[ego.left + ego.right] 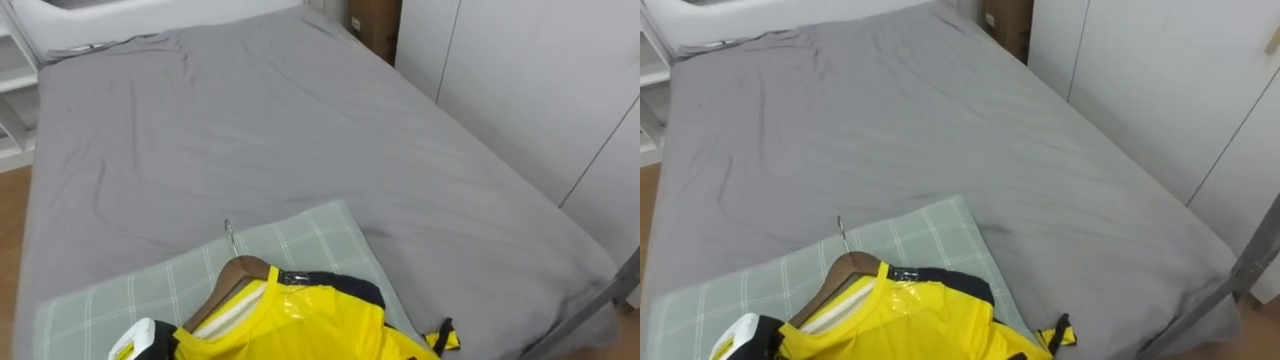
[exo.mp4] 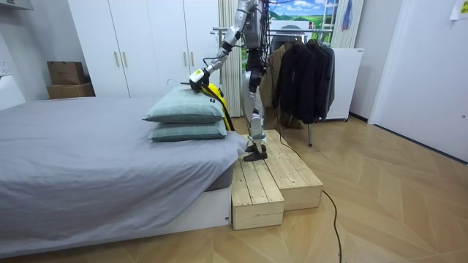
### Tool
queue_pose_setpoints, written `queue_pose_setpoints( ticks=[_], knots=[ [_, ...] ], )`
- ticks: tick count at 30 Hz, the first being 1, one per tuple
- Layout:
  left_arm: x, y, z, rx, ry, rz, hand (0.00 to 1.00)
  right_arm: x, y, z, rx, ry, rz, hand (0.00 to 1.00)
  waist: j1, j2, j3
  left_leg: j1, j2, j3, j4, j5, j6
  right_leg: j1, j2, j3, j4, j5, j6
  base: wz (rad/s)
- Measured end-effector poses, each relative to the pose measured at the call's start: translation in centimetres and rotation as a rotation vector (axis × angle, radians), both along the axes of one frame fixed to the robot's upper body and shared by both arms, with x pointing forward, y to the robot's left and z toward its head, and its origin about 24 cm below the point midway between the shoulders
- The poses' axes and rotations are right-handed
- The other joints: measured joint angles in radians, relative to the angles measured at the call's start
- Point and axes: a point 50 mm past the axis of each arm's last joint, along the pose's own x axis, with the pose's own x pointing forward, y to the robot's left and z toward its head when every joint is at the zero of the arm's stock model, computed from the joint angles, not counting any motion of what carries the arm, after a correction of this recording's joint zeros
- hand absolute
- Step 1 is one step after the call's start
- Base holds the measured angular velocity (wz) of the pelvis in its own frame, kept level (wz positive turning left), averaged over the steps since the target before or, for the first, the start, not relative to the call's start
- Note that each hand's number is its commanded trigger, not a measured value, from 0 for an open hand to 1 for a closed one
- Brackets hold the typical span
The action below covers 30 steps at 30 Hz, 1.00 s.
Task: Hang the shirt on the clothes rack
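Yellow jacket on its wooden hanger lies on the top pillow of the bed, light, limp and slippery-looking, best taken by the stiff hanger; left robot hand reaches it, grip unreadable

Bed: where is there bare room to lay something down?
The sheet is bare from the pillow to the far end, full width. It is crowded at the near end, where the yellow top and hanger lie on the pillow.

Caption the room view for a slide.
Robot on wooden steps at the bed, yellow garment at the stacked pillows.
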Motion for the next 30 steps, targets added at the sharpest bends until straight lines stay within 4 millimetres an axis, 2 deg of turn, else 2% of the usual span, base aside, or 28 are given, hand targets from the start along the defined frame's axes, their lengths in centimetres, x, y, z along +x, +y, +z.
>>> queue_pose_setpoints(
  ticks=[8,11,19,27,30],
  knots=[
    [0.4,-0.8,0.4,-0.046,-0.061,-0.008,1.0,0.0,-0.2,0.1,-0.003,-0.012,-0.027,0.0,0.009,0.001,-0.0004,0.021,-0.006,-0.027,-0.001,0.0,0.0,0.036,-0.004,-0.02,-0.018,0.001,0.001,0.1],
    [1.0,-1.2,1.1,-0.06,-0.116,-0.022,1.0,-0.1,-0.2,0.1,-0.007,-0.013,-0.026,0.0,0.03,0.0,-0.0003,0.023,-0.006,-0.033,-0.003,0.0,0.0,0.04,-0.005,-0.026,-0.019,0.001,0.001,0.07],
    [3.0,-1.8,3.5,-0.087,-0.26,-0.053,1.0,0.1,-0.4,0.1,-0.035,-0.015,-0.035,0.0,0.036,-0.008,0.0004,0.028,-0.009,-0.051,0.001,0.0,0.0,0.053,-0.008,-0.054,-0.02,0.0,0.001,0.07],
    [3.6,-1.9,4.4,-0.096,-0.311,-0.062,1.0,-0.1,-0.4,0.1,-0.037,-0.005,-0.039,0.0,0.037,-0.019,-0.001,0.019,-0.017,-0.078,0.01,0.001,0.0,0.066,-0.014,-0.074,-0.038,-0.004,0.006,0.09],
    [4.0,-2.3,5.5,-0.087,-0.376,-0.093,1.0,-0.3,-0.5,0.1,-0.041,-0.004,-0.052,0.0,0.044,-0.02,-0.0021,0.013,-0.019,-0.089,0.019,0.002,0.002,0.069,-0.016,-0.084,-0.042,-0.004,0.007,0.09]
  ],
)
